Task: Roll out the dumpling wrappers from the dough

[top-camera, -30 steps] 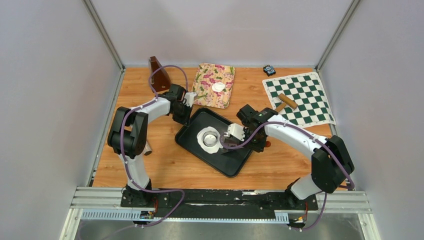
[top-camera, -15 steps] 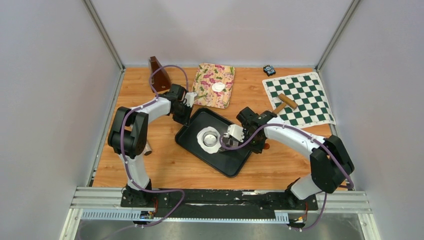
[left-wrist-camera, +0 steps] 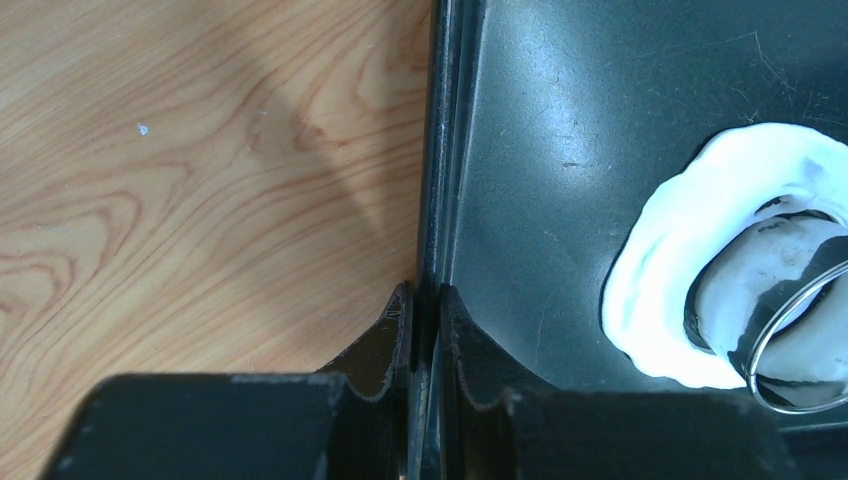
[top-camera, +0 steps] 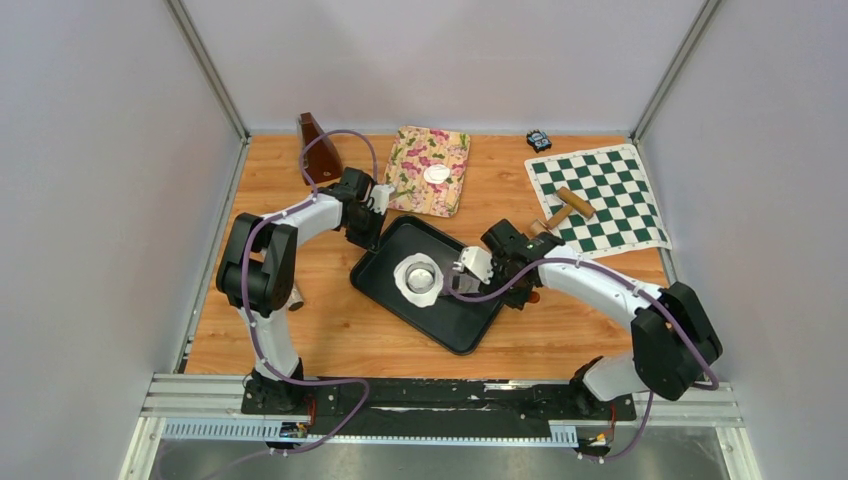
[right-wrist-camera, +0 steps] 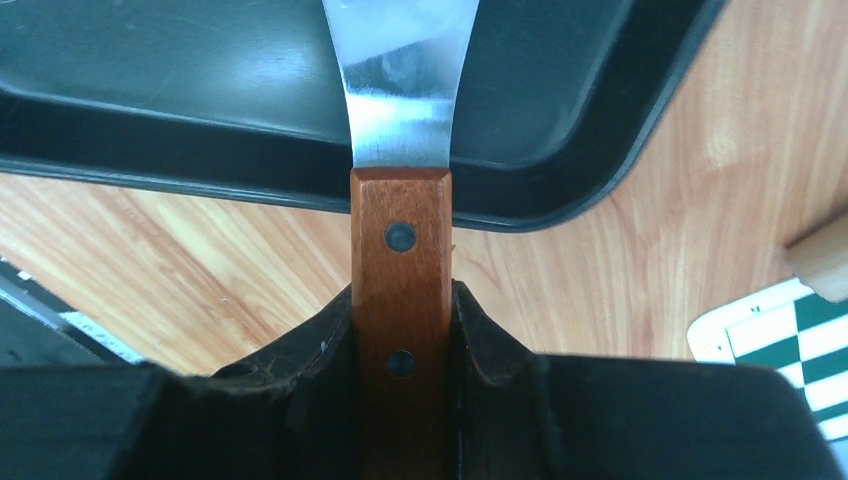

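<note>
Between the fingers of the left gripper [left-wrist-camera: 426, 312] sits the raised rim of a black tray [left-wrist-camera: 540, 140], pinched tight, with one finger outside on the wooden worktop [left-wrist-camera: 200, 180] side and the other inside the tray. Ahead of this gripper and to its right, on the tray floor, lies an irregular white dough sheet [left-wrist-camera: 655, 270] with a hole through it, and a metal ring cutter [left-wrist-camera: 752, 355] stands in that hole. The right gripper [right-wrist-camera: 400, 335] is clamped on the wooden handle of a spatula [right-wrist-camera: 400, 240], which runs straight out between its fingers. The metal blade reaches forward over the nearest tray rim and out above the tray floor; whether its tip touches the dough cannot be told. Seen from overhead, the two grippers face each other across the tray, the left at one edge and the right at the opposite one, with dough and cutter between them. A dumpling wrapper [top-camera: 436, 174], a small round white disc, lies on a flowered cloth [top-camera: 430, 150] just beyond the left gripper and well apart from the right one; whether more than one is stacked there cannot be told. Behind the right gripper, a green-and-white chequered mat [top-camera: 600, 200] carries a wooden rolling pin [top-camera: 568, 205].
</note>
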Action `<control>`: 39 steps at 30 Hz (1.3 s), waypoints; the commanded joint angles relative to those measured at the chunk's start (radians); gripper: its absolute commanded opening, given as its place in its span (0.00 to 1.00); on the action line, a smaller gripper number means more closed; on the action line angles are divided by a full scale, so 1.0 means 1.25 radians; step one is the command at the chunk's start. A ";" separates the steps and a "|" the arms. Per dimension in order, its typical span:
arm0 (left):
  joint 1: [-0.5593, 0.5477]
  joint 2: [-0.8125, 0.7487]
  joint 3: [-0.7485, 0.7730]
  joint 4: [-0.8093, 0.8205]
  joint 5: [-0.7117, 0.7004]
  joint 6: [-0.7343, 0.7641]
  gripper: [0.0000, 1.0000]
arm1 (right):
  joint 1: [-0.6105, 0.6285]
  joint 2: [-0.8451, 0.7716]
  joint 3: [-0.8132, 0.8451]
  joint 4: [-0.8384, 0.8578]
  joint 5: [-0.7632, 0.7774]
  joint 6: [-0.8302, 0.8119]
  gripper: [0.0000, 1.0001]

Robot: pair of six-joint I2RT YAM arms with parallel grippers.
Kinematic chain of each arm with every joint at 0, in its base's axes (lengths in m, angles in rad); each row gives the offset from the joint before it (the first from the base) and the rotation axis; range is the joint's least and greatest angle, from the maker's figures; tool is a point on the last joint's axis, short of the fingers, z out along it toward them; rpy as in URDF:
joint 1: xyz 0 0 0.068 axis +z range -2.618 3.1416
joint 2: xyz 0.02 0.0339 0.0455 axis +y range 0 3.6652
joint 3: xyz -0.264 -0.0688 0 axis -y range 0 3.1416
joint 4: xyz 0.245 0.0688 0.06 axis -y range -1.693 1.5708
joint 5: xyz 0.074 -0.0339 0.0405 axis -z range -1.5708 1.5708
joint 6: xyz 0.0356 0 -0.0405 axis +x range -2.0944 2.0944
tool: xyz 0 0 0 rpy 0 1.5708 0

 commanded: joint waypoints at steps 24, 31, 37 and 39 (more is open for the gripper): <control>-0.015 0.046 0.004 -0.004 -0.050 -0.006 0.00 | -0.001 -0.017 0.024 0.130 0.175 0.002 0.00; -0.015 0.046 0.004 -0.004 -0.049 -0.007 0.00 | 0.022 0.007 0.039 0.130 0.182 0.005 0.00; -0.015 0.045 0.004 -0.005 -0.048 -0.007 0.00 | 0.028 0.008 0.053 0.122 0.196 0.001 0.00; -0.015 0.045 0.004 -0.005 -0.049 -0.007 0.00 | 0.029 0.002 0.059 0.119 0.200 0.000 0.00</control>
